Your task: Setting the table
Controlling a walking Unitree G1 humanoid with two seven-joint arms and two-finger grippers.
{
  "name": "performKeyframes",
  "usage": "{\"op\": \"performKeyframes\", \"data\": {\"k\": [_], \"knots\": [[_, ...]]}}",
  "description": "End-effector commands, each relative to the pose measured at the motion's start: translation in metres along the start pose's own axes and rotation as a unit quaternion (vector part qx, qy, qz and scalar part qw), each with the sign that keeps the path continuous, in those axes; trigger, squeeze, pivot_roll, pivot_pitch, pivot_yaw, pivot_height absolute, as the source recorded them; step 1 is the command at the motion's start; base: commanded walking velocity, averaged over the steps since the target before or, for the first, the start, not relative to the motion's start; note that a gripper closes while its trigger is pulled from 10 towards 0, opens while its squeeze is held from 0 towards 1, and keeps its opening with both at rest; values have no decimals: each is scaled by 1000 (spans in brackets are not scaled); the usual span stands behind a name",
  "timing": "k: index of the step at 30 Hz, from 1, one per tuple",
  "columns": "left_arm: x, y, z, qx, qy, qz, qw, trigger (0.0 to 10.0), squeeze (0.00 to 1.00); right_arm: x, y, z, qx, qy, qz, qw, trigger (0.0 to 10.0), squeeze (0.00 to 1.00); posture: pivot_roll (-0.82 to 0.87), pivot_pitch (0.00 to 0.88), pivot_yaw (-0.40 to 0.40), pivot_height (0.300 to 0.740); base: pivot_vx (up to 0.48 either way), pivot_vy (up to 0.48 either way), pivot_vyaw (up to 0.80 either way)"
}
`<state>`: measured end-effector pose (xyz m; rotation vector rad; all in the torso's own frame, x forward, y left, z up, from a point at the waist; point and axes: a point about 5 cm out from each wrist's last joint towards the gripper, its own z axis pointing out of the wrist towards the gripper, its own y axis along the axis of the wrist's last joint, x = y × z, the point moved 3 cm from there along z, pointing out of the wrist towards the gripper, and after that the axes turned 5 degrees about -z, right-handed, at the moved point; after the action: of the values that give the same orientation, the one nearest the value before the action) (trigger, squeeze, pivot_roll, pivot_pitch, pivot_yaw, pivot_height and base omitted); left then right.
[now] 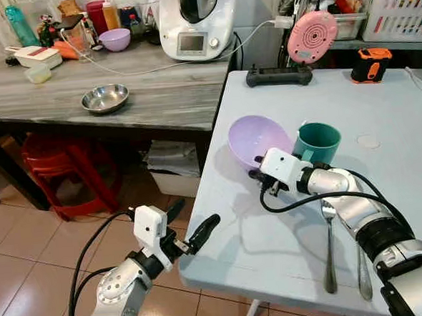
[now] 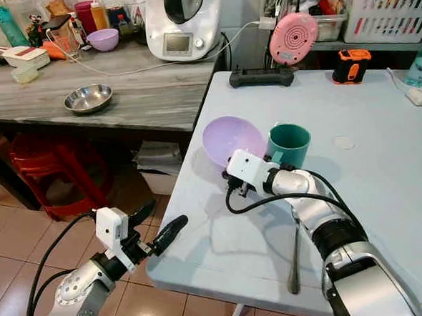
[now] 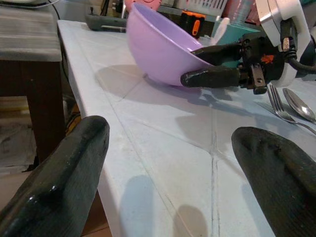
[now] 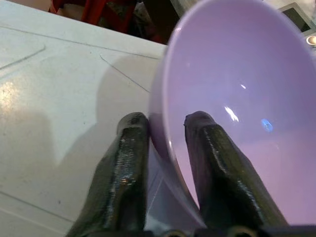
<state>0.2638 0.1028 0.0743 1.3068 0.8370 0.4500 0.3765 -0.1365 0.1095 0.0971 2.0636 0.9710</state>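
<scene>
Right gripper (image 4: pixel 165 123) fingers clamped over purple bowl (image 1: pixel 256 139) rim, tilting it beside teal mug (image 1: pixel 317 141), probably repositioning. Left gripper (image 1: pixel 194 227) fingers apart, off tabletop (image 1: pixel 380 119) edge.

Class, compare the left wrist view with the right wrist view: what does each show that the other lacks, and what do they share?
Left wrist view alone: the left tool's own two black fingers spread wide at the table edge, the right tool seen from outside, a metal fork and metal spoon, and the teal mug behind the bowl.

Right wrist view alone: the bowl's glossy inside, with one finger in it and the other outside its wall.

Both: the tilted lilac plastic bowl, pinched at its rim by the right tool, and the pale white table.
</scene>
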Motion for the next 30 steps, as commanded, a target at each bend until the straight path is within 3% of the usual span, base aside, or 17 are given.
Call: {"op": "performKeyframes", "data": {"k": [1, 8, 22, 25, 26, 30], "knots": [[1, 2, 0, 1, -7, 6, 1000, 10000, 0, -12, 6, -2, -8, -15, -26, 1000, 0, 0, -62, 6, 80, 740, 0, 0, 0], [2, 0, 1, 6, -10, 6, 1000, 10000, 0, -13, 5, -6, -14, -21, -68, 997, 0, 0, -64, 3, 88, 740, 0, 0, 0], [5, -3, 0, 11, 2, 10, 1000, 10000, 0, -14, 7, -8, -31, -35, -74, 996, 0, 0, -57, 4, 89, 740, 0, 0, 0], [13, 0, -1, 5, 40, 23, 999, 10000, 0, -16, 21, -10, -72, -66, -72, 993, 0, 0, -49, 6, 88, 740, 0, 0, 0], [23, 3, 1, 3, 79, 30, 996, 10000, 0, -18, 30, -13, -97, -93, -54, 989, 0, 0, -43, 7, 83, 740, 0, 0, 0], [42, 13, 1, -10, 143, 30, 989, 10000, 0, -14, 44, -20, -136, -141, -9, 981, 0, 0, -40, 8, 75, 740, 0, 0, 0]]}}
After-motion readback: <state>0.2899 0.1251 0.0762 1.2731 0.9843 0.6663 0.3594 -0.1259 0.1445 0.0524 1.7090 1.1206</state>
